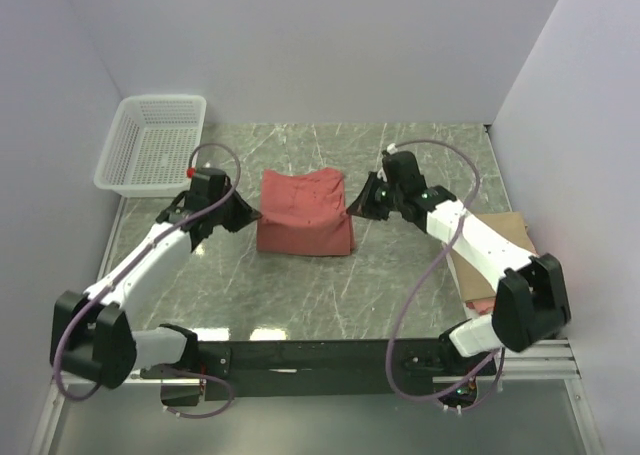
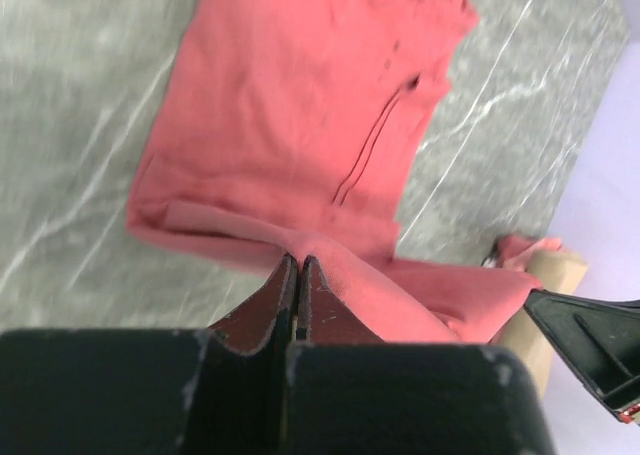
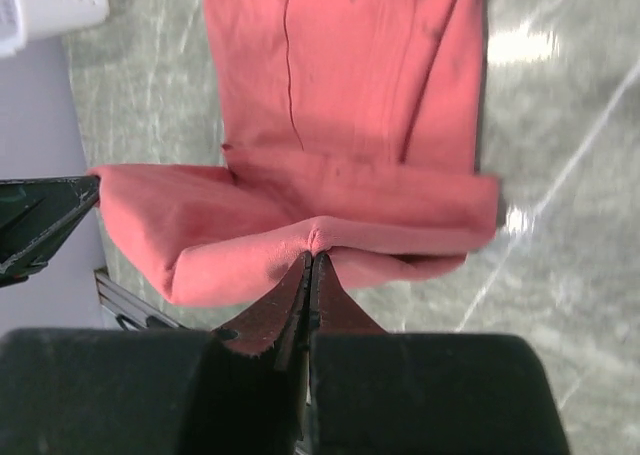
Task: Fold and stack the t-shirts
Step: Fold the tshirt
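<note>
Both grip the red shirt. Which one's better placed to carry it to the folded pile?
Right. The right gripper pinches the red shirt at its edge nearer the folded pile, lying under that arm; the left gripper holds the far edge and would likely reach across.

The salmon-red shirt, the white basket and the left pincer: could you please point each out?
salmon-red shirt (image 1: 305, 210), top external view, centre of the cloth.
white basket (image 1: 155, 145), top external view, mesh floor.
left pincer (image 2: 298, 265), left wrist view, between its shut fingertips.
</note>
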